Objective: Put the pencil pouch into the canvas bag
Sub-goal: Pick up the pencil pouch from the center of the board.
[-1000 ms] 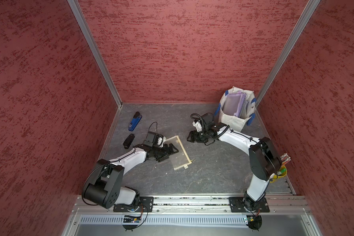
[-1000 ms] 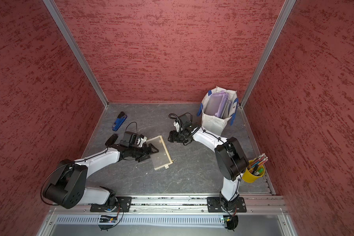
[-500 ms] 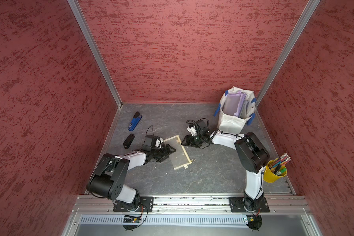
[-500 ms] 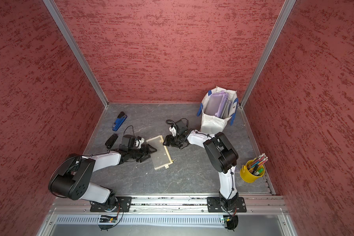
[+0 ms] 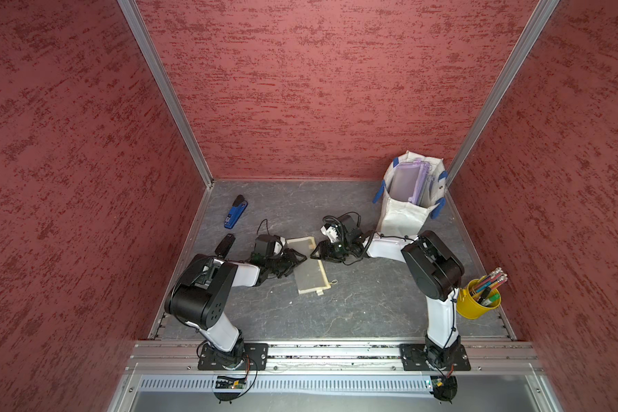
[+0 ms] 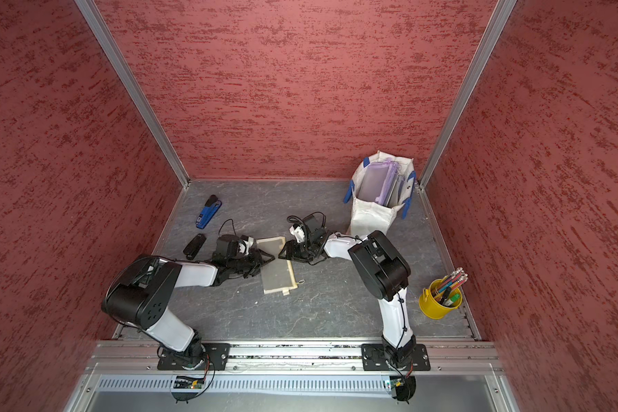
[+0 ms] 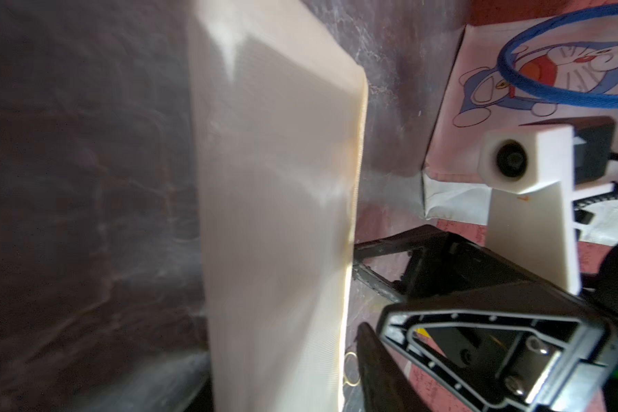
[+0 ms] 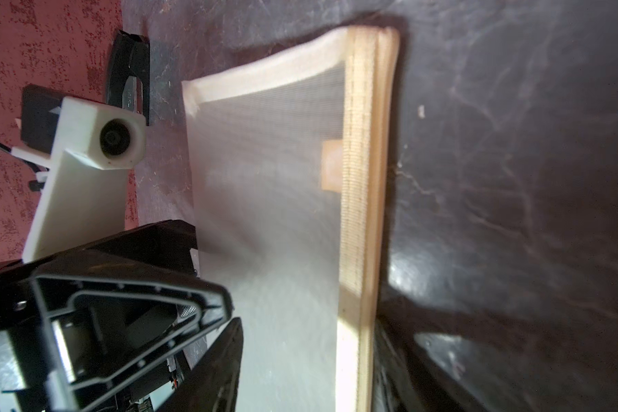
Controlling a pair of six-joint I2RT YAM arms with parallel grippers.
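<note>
The pencil pouch (image 5: 311, 278), a flat cream mesh sleeve with a tan zipper edge, lies on the grey floor in both top views. My left gripper (image 5: 298, 259) lies low at its left edge. In the left wrist view the pencil pouch (image 7: 275, 178) runs between the left gripper's (image 7: 282, 360) parted jaws, blurred. My right gripper (image 5: 316, 252) meets the opposite edge. In the right wrist view the pouch (image 8: 272, 171) passes between the right gripper's (image 8: 318, 331) spread jaws. The canvas bag (image 5: 402, 219), off-white with blue handles, stands in the back right corner.
Purple pouches (image 5: 407, 178) stand inside the bag. A blue stapler (image 5: 235, 212) and a small black object (image 5: 225, 245) lie at the left wall. A yellow cup of pencils (image 5: 477, 299) sits by the right arm. Red walls enclose three sides.
My right gripper has slid left from near the bag to the pouch's right edge. The left gripper stays at the left edge with its jaws drawn closer together.
</note>
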